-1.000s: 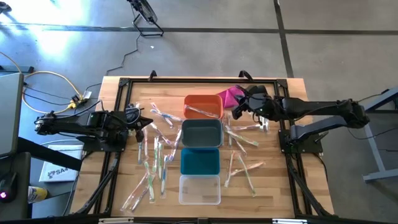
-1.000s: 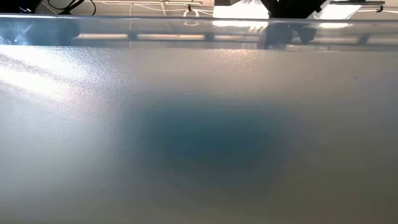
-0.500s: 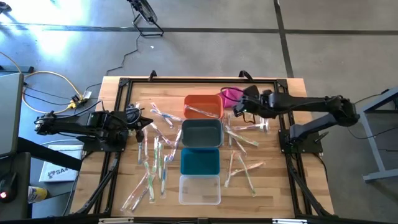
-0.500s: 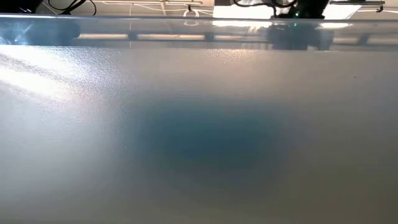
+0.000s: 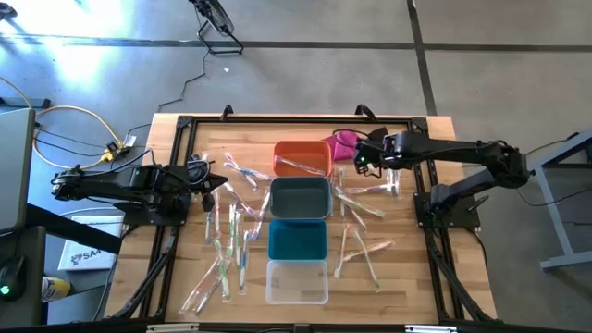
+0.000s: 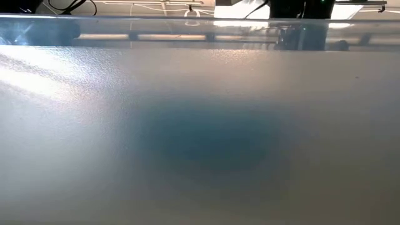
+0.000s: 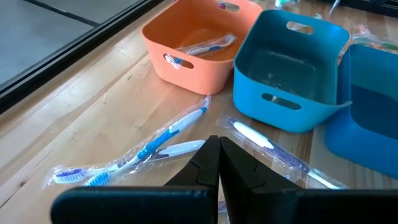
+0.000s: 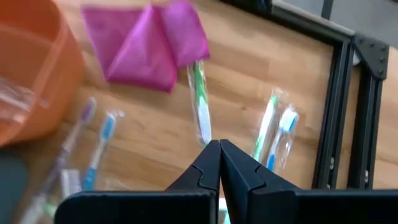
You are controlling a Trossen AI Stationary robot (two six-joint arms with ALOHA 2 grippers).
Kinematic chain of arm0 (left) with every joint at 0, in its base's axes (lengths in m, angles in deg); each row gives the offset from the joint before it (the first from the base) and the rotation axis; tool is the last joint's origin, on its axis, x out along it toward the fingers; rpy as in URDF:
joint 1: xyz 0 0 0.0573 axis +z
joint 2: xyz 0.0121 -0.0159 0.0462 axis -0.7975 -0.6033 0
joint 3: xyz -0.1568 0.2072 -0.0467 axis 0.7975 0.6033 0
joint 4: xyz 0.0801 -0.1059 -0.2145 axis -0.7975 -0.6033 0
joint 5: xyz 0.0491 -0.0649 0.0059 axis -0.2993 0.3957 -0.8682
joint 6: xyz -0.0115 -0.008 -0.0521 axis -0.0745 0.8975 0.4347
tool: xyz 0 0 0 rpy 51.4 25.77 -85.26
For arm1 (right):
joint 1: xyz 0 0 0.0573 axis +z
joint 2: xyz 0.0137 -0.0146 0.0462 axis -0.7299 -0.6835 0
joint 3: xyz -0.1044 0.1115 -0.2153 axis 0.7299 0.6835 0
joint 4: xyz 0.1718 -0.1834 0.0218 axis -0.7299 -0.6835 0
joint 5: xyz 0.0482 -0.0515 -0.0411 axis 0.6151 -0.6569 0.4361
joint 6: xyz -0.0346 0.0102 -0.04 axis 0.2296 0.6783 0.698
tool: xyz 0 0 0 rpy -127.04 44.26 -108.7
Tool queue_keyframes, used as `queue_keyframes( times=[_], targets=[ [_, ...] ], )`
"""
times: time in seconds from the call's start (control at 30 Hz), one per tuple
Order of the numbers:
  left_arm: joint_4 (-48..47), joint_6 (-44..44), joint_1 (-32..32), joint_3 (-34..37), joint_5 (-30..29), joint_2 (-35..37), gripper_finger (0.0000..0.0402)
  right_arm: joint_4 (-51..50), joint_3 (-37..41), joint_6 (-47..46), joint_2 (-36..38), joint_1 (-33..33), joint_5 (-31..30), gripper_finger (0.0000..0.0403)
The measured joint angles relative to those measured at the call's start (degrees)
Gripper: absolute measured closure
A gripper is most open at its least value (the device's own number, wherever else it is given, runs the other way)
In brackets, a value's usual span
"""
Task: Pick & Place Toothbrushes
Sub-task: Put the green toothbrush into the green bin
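Both arms are dark, jointed and slim; each end effector (image 7: 219,163) has two black, wedge-shaped fingers (image 8: 239,177).

Grey concrete floor (image 5: 305,65), dark seams; yellow cable (image 5: 65,113) far left; strong glare top left.

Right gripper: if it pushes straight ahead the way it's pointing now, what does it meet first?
Probably the green toothbrush lying just past the shut right gripper, with the magenta cloth beyond it. Depth is unclear, so it might pass above.
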Motion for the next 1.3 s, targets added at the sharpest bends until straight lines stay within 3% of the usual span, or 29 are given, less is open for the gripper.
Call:
queue_keyframes(
  times=[0.37,0.77,0.93,1.3],
  targets=[
    [-0.1,0.0,0.0,0.0,0.0,-0.4,0.0396,-2.2,2.9,-1.1,-2.8,-0.4,0.6,0.0392],
    [0.1,0.0,0.0,0.0,0.0,-3.2,0.0396,-2.3,2.9,-3.7,-2.8,-0.4,1.4,0.0294],
    [0.1,0.0,0.0,0.0,0.0,-3.2,0.0396,-2.7,3.9,-7.2,-2.8,-0.4,3.1,0.0294],
    [0.1,0.0,0.0,0.0,0.0,-3.1,0.0396,-2.4,14.2,-14.7,-2.8,-2.5,7.1,0.0304]
  ],
)
